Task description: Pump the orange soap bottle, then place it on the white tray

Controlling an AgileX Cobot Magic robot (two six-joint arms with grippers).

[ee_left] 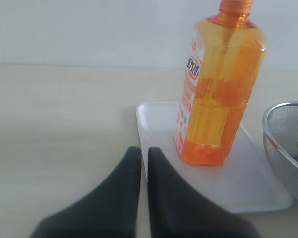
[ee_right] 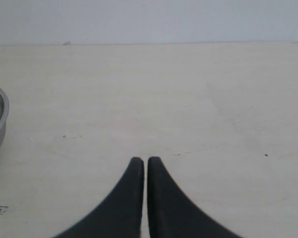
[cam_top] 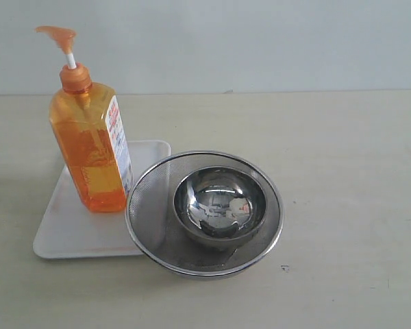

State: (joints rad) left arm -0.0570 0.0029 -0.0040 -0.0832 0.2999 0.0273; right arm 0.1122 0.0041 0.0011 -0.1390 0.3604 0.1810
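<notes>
**Bottle upright on the tray, both arms standing off**

The orange soap bottle (cam_top: 92, 147) stands upright at the left of the exterior frame. Its base rests flat on the white tray (cam_top: 68, 236), toward the tray's far half and inside the low rim. The pump head (cam_top: 57, 33) sits high on its white stem, spout aimed at the upper left of the frame. Whether it has been pressed I cannot read from this.

Just right of the bottle, a steel mesh sieve (cam_top: 145, 205) overlaps the tray's right edge, with a steel bowl (cam_top: 219, 205) nested inside it.

Neither arm shows in the exterior view. The left gripper (ee_left: 144, 154) has its jaws together with nothing between them, near the tray's edge but apart from the bottle. The right gripper (ee_right: 141, 161) is the same — jaws pressed together and empty, over bare counter (ee_right: 213, 99), with only a sliver of steel rim at the side of its view.

To my eye the placing is done. The bottle is where the task wants it, and empty jaws kept clear suit that — a tall, narrow bottle tips easily. Its closeness to the sieve is the one thing I'd watch if either arm came near.
</notes>
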